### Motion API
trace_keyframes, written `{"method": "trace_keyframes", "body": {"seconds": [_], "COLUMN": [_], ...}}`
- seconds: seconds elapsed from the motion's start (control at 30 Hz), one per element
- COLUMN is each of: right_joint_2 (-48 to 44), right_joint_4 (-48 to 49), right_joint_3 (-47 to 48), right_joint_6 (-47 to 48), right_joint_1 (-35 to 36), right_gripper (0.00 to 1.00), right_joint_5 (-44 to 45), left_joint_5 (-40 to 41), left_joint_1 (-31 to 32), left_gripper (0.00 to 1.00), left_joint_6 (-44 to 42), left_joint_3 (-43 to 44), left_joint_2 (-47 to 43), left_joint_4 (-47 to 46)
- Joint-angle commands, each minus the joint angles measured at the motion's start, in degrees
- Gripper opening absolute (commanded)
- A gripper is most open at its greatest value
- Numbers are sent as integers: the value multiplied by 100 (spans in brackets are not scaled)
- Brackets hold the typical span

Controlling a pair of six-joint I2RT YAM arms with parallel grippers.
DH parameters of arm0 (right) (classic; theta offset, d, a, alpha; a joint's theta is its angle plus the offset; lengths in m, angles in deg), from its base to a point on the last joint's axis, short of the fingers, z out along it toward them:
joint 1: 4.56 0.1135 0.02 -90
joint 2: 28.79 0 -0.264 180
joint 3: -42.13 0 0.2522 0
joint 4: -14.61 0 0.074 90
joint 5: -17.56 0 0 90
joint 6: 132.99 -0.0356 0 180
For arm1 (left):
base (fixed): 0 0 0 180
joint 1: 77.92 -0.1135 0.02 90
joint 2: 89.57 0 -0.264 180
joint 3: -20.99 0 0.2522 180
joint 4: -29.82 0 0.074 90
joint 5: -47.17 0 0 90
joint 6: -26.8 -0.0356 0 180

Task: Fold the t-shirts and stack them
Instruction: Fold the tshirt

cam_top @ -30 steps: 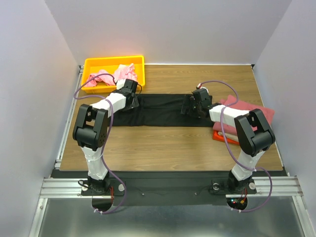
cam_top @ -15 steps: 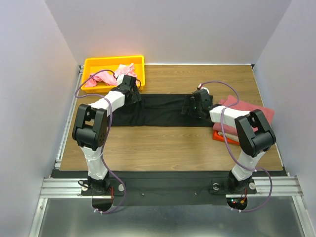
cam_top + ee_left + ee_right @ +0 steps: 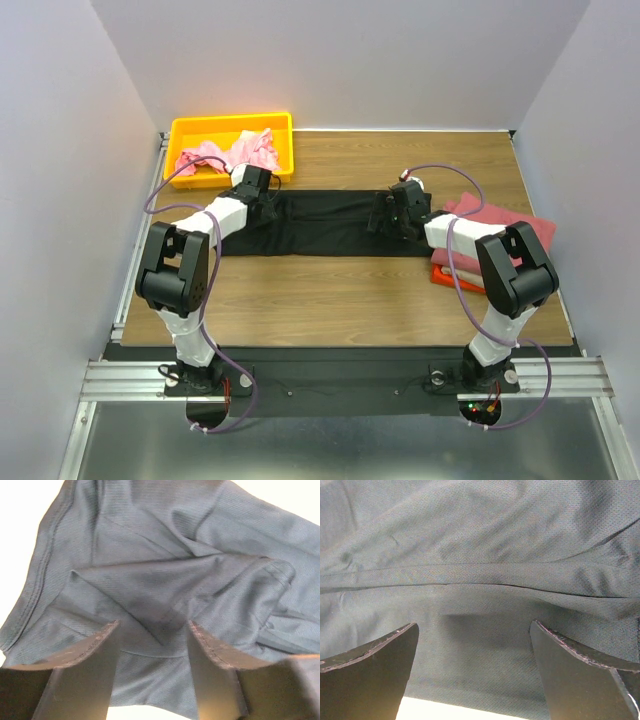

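The black t-shirt [image 3: 330, 225] lies spread as a long band across the middle of the table. My left gripper [image 3: 266, 197] is low over its left end. In the left wrist view the left gripper [image 3: 152, 625] has its jaws partly apart, with a raised fold of the black t-shirt [image 3: 150, 560] between the fingers [image 3: 100, 650]. My right gripper [image 3: 386, 216] is down on the shirt's right part. There the right gripper [image 3: 473, 624] stands wide open over flat black cloth [image 3: 480, 540], near a seam.
A yellow bin [image 3: 182, 130] at the back left holds a light pink t-shirt [image 3: 240, 152]. At the right lie a rose-red t-shirt [image 3: 505, 222] and an orange one [image 3: 447, 276] beneath it. Grey walls stand on three sides of the table.
My left arm has shifted, its elbow swinging left and the gripper settling on the shirt's left end. Its jaws have narrowed. The right arm has stayed still.
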State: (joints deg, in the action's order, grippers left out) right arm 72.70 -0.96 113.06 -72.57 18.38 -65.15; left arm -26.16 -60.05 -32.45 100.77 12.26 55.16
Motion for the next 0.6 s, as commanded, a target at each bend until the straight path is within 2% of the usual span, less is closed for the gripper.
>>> {"method": "trace_keyframes", "body": {"seconds": [0.0, 0.17, 0.47, 0.5, 0.57], "right_joint_2": [134, 152, 213, 213, 213], "right_joint_4": [-505, -514, -523, -523, -514], "right_joint_3": [-232, -215, -197, -188, -197], "right_joint_6": [23, 40, 49, 49, 58], "right_joint_1": [-18, -9, -9, -9, -9], "right_gripper": [100, 100, 100, 100, 100], "right_joint_5": [159, 168, 176, 176, 185], "left_joint_5": [276, 135, -85, -76, -41], "left_joint_1": [-11, -11, -11, -11, -11], "left_gripper": [61, 52, 52, 50, 41], "left_joint_6": [37, -42, -244, -244, -297], "left_joint_3": [218, 315, 315, 333, 394], "left_joint_2": [-66, 110, 215, 233, 294], "left_joint_4": [126, 91, -76, -76, -76]}}
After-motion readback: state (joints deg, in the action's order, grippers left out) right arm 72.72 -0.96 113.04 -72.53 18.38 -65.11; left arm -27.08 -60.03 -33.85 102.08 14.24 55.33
